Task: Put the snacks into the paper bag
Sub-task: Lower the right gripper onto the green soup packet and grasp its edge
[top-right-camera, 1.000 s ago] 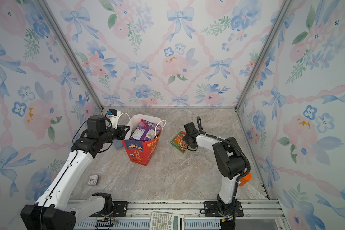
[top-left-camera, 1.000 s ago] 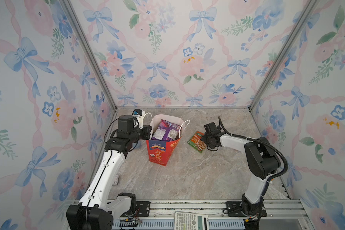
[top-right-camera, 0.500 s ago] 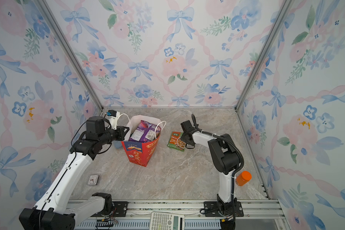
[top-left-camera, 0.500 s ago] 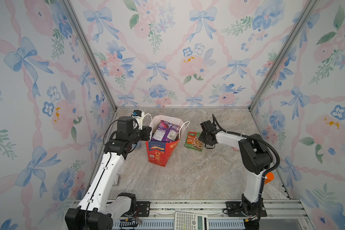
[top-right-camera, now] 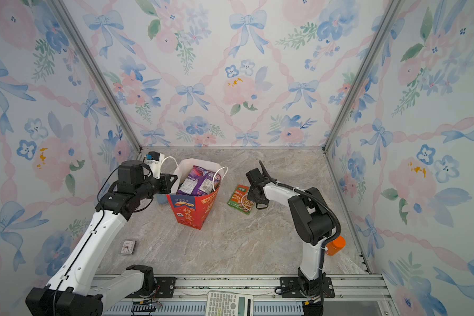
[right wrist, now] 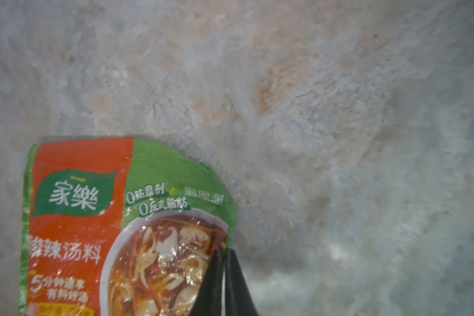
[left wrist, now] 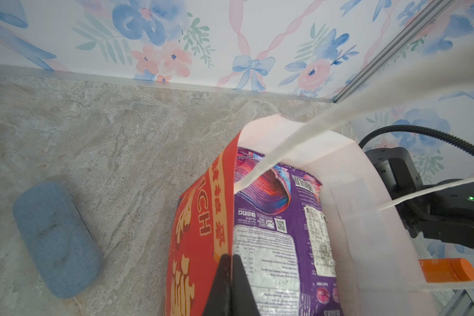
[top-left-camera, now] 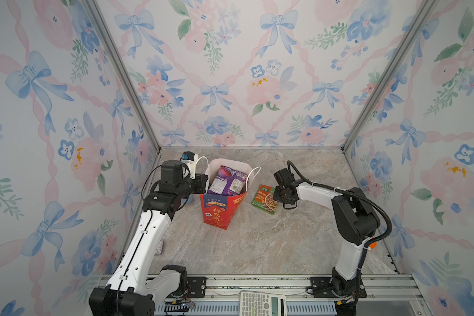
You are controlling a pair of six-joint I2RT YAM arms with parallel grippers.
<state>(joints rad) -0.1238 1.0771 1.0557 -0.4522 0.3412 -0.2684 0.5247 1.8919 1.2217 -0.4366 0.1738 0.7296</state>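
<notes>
green packet (top-left-camera: 263, 197) shifted, right gripper (right wrist: 224, 253) at edge

Grey-brown stone table top (top-left-camera: 257, 246), with walls (top-left-camera: 230, 68) all around, full of blue bows and pink flowers. At the front, a metal rail (top-left-camera: 257, 284), and just in front of it a white calculator (top-left-camera: 262, 303) lying flat, seen in both top views. Near the right wall, an orange bottle (top-right-camera: 335, 245). Near the left wall, a small square thing (top-right-camera: 128, 247), too small to make out. Farther back on the left, a soft blue case (left wrist: 56, 238) lying on the table.
</notes>
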